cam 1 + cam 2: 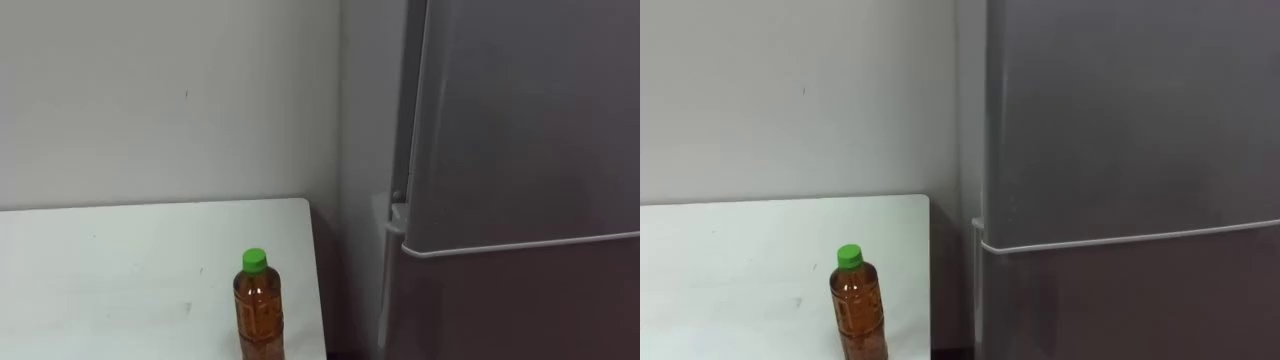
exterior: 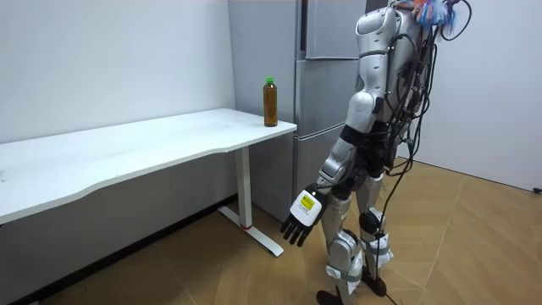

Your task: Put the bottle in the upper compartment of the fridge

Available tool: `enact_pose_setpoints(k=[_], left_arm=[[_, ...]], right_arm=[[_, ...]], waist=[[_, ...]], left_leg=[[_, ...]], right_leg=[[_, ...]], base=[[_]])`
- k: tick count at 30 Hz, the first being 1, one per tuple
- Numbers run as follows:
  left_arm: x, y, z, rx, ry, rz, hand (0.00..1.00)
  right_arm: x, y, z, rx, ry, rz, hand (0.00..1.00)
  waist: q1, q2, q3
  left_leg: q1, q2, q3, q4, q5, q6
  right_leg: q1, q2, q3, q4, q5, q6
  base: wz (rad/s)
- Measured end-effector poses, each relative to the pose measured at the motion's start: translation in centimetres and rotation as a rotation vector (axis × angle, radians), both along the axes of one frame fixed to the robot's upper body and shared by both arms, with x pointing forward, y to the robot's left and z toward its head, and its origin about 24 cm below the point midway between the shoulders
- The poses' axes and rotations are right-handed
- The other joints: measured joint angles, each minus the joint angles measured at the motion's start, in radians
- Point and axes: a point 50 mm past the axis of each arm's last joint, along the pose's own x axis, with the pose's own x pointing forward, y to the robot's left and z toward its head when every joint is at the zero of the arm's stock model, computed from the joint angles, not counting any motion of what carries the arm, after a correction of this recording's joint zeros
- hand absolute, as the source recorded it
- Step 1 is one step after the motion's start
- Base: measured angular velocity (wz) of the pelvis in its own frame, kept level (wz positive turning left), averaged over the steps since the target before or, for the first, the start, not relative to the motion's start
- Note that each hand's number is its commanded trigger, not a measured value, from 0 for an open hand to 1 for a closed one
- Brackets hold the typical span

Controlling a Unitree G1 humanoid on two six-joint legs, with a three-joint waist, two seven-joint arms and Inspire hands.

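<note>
Tea bottle (image 1: 258, 305) stands upright at the white table (image 1: 120, 270) corner, beside the fridge (image 1: 520, 300). Left hand (image 2: 302, 219) hangs low, fingers relaxed, empty. Upper door (image 1: 1120, 120) is closed. Suggest opening it first, then gripping the bottle mid-body from the side.

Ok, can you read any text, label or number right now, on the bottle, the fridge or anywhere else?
Nothing here can be read as words.
Amber plastic bottle with a green cap: print on its label is too blurred to read.
Small tag on the back of the left hand: marking is too small to read.
Grey metal fridge and white table: no text or signs seen.
</note>
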Motion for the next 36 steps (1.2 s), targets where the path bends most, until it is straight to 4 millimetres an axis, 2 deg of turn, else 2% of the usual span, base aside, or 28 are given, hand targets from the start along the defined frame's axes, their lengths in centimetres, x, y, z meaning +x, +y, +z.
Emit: enact_pose_setpoints(k=[16, 29, 36], left_arm=[[0.0, 0.1, 0.1, 0.043, 0.003, -0.022, 0.0], [-0.5, 0.6, 0.2, 0.044, -0.025, 0.154, 0.0], [0.5, 0.6, 0.3, 0.04, -0.067, 0.173, 0.0]], right_arm=[[-0.1, -0.1, 0.0, 0.012, 0.0, -0.007, 0.0], [-0.2, -0.2, 0.0, -0.002, 0.008, -0.006, 0.0], [0.0, -0.4, 0.1, -0.022, 0.007, 0.031, 0.0]], waist=[[-0.001, 0.0, 0.0002], [0.004, -0.001, 0.0011], [0.003, 0.006, -0.0012]], left_leg=[[0.002, -0.002, -0.009, 0.001, 0.0, 0.0], [0.014, -0.001, -0.006, 0.001, -0.003, 0.001], [0.015, -0.001, -0.006, 0.001, -0.003, 0.001]], right_leg=[[0.009, 0.0, -0.008, -0.002, 0.0, 0.0], [0.016, -0.001, 0.0, -0.001, -0.001, 0.0], [0.015, -0.001, -0.005, -0.001, -0.001, 0.001]], base=[[0.0], [-0.01], [0.0]])
